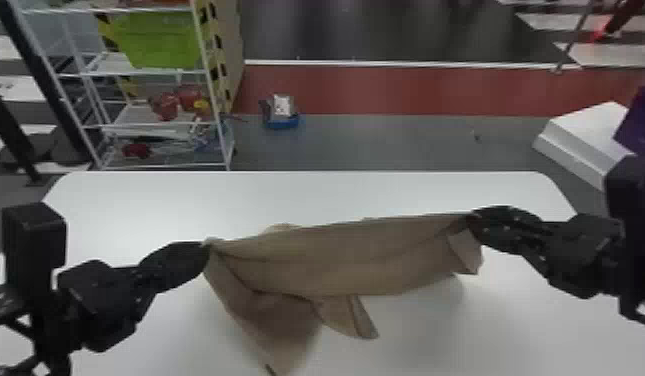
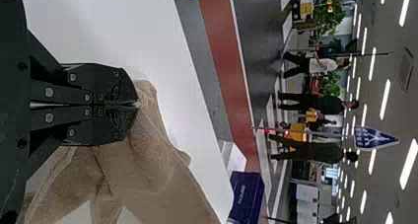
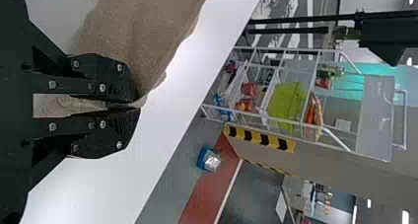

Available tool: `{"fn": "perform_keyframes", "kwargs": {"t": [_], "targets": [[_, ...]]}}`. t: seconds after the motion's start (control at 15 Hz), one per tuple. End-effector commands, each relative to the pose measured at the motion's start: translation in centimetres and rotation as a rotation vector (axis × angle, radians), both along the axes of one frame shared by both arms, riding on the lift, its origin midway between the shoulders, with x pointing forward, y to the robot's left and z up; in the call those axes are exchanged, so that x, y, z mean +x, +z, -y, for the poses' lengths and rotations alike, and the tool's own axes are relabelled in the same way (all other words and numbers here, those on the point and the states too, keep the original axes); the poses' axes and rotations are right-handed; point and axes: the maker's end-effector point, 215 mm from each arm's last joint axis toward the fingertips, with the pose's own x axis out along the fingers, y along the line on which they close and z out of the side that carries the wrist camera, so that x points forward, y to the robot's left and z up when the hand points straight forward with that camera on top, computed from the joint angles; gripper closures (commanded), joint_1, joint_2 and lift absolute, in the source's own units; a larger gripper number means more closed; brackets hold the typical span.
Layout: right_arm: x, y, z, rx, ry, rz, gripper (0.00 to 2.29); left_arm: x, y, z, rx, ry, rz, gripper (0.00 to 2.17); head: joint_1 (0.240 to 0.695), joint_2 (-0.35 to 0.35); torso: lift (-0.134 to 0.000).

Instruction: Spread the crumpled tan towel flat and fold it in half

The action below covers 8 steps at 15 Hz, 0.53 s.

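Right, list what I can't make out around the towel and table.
- Towel's lowest tip: head view, cut off by the bottom edge.
- Cloth pinched in the left gripper: left wrist view, covered by its fingers.
- Table's near edge: head view, beyond the bottom edge.

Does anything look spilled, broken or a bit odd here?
Nothing looks spilled or broken. Only the tan towel looks untidy: held between both pairs of jaws, it hangs unevenly over the white table, loose folds dangling.
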Motion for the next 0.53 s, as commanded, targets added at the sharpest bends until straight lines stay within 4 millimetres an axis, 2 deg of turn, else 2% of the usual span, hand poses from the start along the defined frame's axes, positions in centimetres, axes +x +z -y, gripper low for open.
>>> {"fn": "perform_keyframes", "kwargs": {"t": [0.0, 0.27, 0.4, 0.47], "targets": [[1.1, 0.3, 0.2, 0.026, -0.02, 0.004, 1.0, 0.0, 0.2, -0.3, -0.005, 0.005, 0.005, 1.88, 0.695, -0.023, -0.123], [1.7, -8.5, -2.0, -0.098, 0.027, -0.158, 1.0, 0.1, -1.0, 0.3, -0.013, -0.004, -0.018, 1.88, 0.695, -0.02, -0.123], [2.4, -11.4, -2.6, -0.19, 0.058, -0.195, 1.0, 0.2, -1.4, 0.3, -0.013, -0.003, -0.026, 1.88, 0.695, -0.009, -0.123], [2.8, -11.9, -2.7, -0.21, 0.065, -0.201, 1.0, 0.2, -1.5, 0.5, -0.015, -0.008, -0.029, 1.88, 0.695, -0.003, -0.123]]}}
